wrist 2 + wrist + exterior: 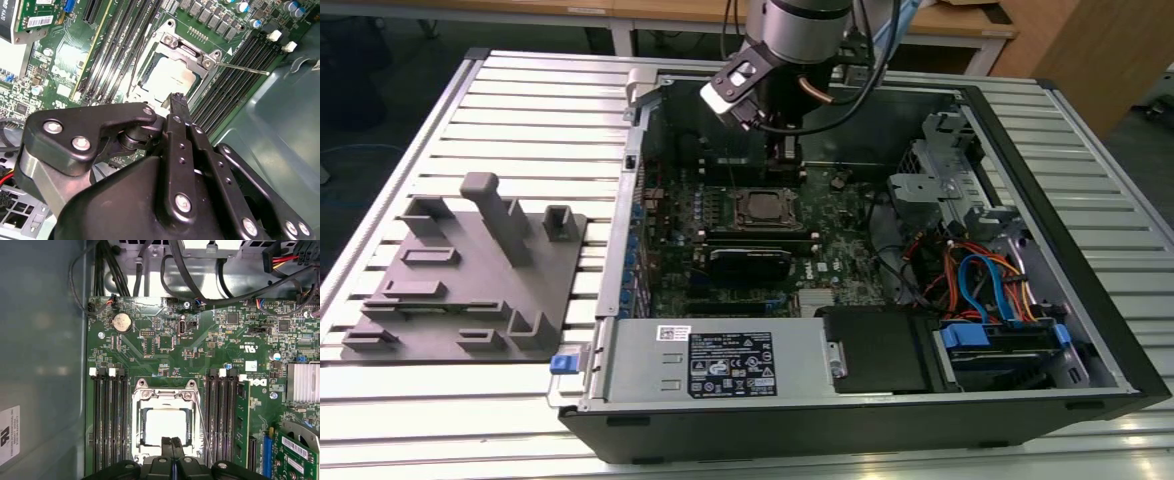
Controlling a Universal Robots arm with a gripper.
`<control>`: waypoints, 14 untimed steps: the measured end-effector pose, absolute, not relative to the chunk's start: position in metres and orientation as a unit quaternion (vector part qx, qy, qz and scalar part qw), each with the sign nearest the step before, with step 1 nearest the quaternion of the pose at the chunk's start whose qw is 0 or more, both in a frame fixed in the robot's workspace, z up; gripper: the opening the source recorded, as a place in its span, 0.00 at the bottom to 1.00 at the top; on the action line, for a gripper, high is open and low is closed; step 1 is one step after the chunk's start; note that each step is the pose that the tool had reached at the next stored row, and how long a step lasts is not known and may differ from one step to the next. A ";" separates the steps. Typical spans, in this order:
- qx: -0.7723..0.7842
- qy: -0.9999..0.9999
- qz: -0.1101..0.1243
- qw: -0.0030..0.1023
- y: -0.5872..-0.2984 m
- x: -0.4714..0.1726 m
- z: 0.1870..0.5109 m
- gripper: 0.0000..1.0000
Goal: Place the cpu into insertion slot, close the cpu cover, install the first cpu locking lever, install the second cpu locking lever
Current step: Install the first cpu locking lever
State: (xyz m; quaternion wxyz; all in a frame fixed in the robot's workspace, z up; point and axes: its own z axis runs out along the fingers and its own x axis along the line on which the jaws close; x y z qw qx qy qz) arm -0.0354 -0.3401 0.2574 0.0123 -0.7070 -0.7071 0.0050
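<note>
A slatted aluminium table stood before wooden desks; on it sat an open computer case, a grey fixture tray at its nine o'clock in the exterior view; the cpu lay in the insertion slot beneath the cpu cover; the gripper, closed on nothing, hung at the cpu's twelve o'clock in that view.

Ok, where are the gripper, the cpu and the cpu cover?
gripper (171,441): first wrist view, between its fingertips.
cpu (162,424): first wrist view, middle of its metal top.
cpu cover (162,399): first wrist view, frame edge farthest from the gripper.
</note>
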 end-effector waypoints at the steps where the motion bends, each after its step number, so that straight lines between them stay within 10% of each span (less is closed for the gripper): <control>1: -0.707 -0.707 0.005 0.012 -0.340 -0.035 0.257 0.11; 14: -0.703 -0.711 0.005 0.012 -0.340 -0.035 0.258 0.11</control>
